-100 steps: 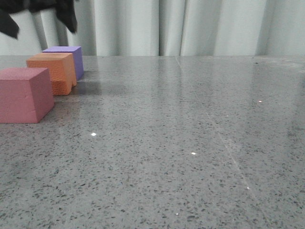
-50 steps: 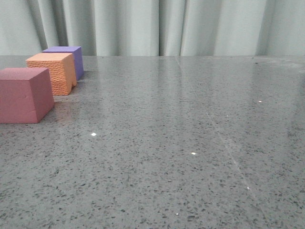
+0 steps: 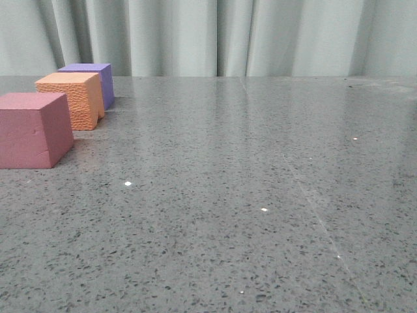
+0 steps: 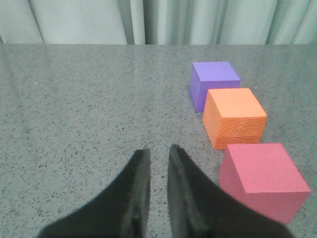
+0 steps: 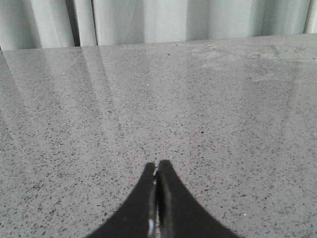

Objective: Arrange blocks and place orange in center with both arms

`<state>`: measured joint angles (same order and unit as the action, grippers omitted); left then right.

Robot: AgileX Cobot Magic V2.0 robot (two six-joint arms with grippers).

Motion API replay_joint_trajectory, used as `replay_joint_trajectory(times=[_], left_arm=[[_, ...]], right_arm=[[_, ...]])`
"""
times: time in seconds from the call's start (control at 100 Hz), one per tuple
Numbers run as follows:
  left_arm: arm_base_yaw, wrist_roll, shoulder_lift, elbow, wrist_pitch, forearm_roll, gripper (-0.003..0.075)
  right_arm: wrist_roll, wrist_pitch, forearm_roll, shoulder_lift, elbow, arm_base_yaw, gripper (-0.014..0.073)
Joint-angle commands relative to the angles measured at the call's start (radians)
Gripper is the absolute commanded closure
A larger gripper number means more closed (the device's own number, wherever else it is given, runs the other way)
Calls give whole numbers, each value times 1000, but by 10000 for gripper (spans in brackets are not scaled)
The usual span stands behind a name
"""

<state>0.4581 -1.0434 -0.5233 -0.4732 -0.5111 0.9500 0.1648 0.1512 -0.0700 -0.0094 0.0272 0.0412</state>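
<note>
Three cubes stand in a row on the grey speckled table (image 3: 247, 195) at the far left. The pink-red cube (image 3: 32, 130) is nearest, the pebbled orange cube (image 3: 71, 98) is in the middle, and the purple cube (image 3: 91, 77) is farthest. The left wrist view shows the same row: purple (image 4: 214, 82), orange (image 4: 235, 116), pink-red (image 4: 262, 176). My left gripper (image 4: 157, 152) is empty, its fingers a narrow gap apart, beside the pink-red cube and not touching it. My right gripper (image 5: 157, 164) is shut and empty over bare table. Neither gripper shows in the front view.
Pale pleated curtains (image 3: 228, 36) hang behind the table's far edge. The tabletop (image 5: 173, 99) stretches from the cubes to the right side.
The dark left arm that hung at the top left of the front view earlier has left that view. The three cubes have not moved.
</note>
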Motion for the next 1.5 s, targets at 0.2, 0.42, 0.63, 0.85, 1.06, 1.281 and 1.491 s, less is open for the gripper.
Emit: replay_joint_trajectory(times=[0.2, 0.42, 0.63, 0.85, 1.06, 1.281, 1.491], left_arm=[[-1, -2, 3, -22, 1, 37, 739], [-1, -2, 3, -22, 1, 37, 739], [-1, -2, 3, -22, 1, 37, 739], [-1, -2, 5, -22, 25, 61, 739], [-1, -2, 5, -22, 110, 63, 739], [-1, 87, 53, 12, 110, -30, 739], [-41, 326, 169, 103, 157, -207, 739]], right_arm=[[-9, -85, 0, -26, -13, -7, 655], [-9, -85, 0, -26, -13, -7, 655], [-9, -85, 0, -26, -13, -7, 655], [-9, -85, 0, -26, -13, -7, 655], [-9, -85, 0, -26, -13, -7, 655], [-9, -85, 0, -26, -13, -7, 655], [-9, -85, 0, -26, -13, -7, 655]])
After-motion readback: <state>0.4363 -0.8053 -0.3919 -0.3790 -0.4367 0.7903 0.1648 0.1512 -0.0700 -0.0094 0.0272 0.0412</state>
